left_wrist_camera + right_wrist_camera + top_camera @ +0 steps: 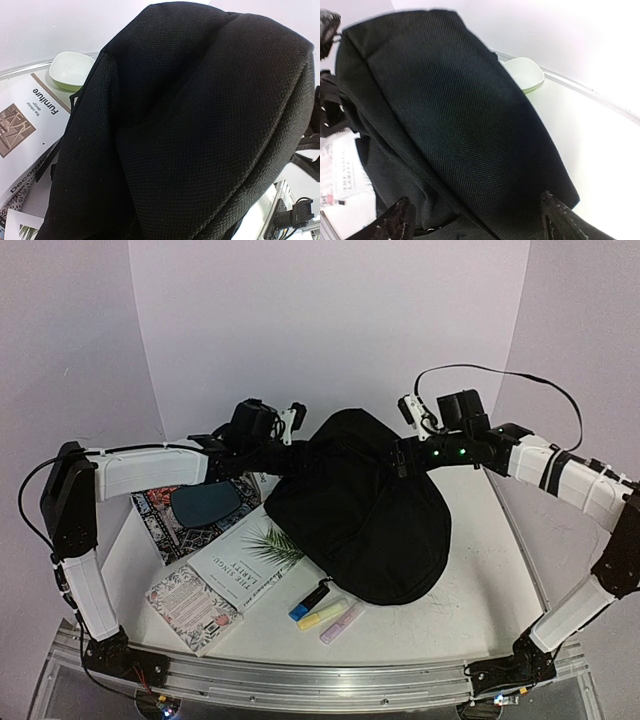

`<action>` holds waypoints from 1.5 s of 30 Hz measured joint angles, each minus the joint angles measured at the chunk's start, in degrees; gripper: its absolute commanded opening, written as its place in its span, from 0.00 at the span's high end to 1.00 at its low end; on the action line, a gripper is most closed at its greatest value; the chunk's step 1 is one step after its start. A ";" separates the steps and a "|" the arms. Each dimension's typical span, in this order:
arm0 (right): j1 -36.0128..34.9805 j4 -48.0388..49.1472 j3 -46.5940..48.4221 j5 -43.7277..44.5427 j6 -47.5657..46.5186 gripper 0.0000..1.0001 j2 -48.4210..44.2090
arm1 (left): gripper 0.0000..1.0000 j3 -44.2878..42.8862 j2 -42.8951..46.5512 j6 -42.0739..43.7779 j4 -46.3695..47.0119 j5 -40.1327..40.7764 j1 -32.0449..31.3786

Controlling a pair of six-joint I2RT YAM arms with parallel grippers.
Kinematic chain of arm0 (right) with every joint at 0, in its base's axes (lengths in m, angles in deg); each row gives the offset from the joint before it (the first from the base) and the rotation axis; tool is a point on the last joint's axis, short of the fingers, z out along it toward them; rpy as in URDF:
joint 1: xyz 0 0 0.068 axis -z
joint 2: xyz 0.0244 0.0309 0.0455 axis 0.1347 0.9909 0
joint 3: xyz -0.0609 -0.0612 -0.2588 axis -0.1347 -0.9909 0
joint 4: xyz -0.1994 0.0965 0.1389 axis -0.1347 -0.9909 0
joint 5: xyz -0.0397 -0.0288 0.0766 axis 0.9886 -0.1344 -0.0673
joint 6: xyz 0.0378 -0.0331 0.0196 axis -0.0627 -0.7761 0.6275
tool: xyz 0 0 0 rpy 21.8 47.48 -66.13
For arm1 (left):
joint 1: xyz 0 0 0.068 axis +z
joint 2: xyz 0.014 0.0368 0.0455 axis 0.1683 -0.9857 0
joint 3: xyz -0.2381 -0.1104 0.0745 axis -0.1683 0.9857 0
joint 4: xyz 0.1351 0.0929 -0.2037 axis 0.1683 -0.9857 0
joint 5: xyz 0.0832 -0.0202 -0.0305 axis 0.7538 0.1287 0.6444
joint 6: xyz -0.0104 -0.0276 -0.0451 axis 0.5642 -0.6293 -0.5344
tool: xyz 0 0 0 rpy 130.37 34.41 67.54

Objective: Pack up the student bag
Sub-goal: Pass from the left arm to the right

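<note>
Top external, arms reaching inward; left end effector [292, 452] pinching student bag [370, 525], right end effector [393, 460] splayed

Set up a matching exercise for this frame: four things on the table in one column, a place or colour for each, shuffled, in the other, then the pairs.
1. student bag
2. bowl
3. yellow highlighter
4. teal plate

A. lies on the patterned mat at the left
B. white inside, green outside
C. black, the biggest thing, mid-table
D. near the front edge, between the blue marker and the pale purple marker

Pairs: 1-C, 2-B, 3-D, 4-A
</note>
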 measured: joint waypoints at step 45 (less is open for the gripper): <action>-2.90 -2.33 1.31 5.69 13.96 0.42 3.48 | 1.00 1.62 7.30 -0.27 -4.13 0.87 0.09</action>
